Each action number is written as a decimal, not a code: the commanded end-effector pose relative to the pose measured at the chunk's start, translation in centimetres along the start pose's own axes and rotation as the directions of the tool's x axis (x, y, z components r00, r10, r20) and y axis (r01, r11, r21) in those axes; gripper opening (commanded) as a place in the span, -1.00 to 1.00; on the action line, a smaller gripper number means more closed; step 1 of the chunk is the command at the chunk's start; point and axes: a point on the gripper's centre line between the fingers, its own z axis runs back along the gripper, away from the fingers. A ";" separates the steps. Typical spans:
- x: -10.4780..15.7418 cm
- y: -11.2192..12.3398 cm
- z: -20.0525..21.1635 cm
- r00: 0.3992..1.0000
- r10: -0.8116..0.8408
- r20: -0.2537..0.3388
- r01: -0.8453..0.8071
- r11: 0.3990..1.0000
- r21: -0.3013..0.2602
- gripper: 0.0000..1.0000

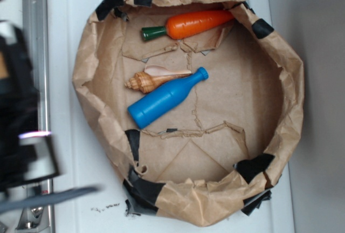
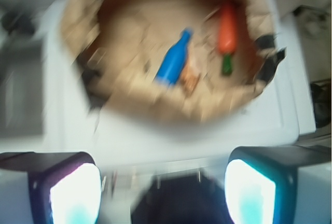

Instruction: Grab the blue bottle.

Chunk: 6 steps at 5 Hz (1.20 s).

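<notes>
The bright blue smooth plastic bottle (image 1: 164, 99) lies on its side on the floor of a round crumpled brown paper basin (image 1: 291, 87), its rounded cap pointing toward the basin's middle and its flat base toward the wall. In the wrist view the blue bottle (image 2: 174, 59) sits well ahead of the end effector (image 2: 163, 193), slightly to the right of its centre line, with its cap end farther away and its base nearer.

Touching the bottle's side is a tan spiral seashell (image 1: 152, 80), which in the wrist view (image 2: 191, 78) shows just right of the bottle's base. Farther to the right of the end effector, near the basin wall, lies an orange toy carrot with a dark green stem (image 2: 227, 33); in the exterior view the carrot (image 1: 190, 24) rests apart from the bottle and shell. Strips of black tape (image 1: 254, 167) patch the paper rim. The basin stands on a white tabletop (image 1: 64, 39).

The end effector hovers outside the basin, over the tabletop, its two fingers (image 2: 67, 190) spread wide apart and holding nothing. Both views of it are blurred.
</notes>
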 end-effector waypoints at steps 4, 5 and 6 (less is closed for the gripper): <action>2.8 -1.3 -15.3 0.961 0.266 -0.074 -0.272 0.959 -0.075 1.00; 2.4 -2.4 -16.5 0.974 0.192 -0.117 -0.207 0.971 -0.123 1.00; 2.2 -4.0 -18.3 0.984 0.111 -0.139 -0.131 0.981 -0.146 1.00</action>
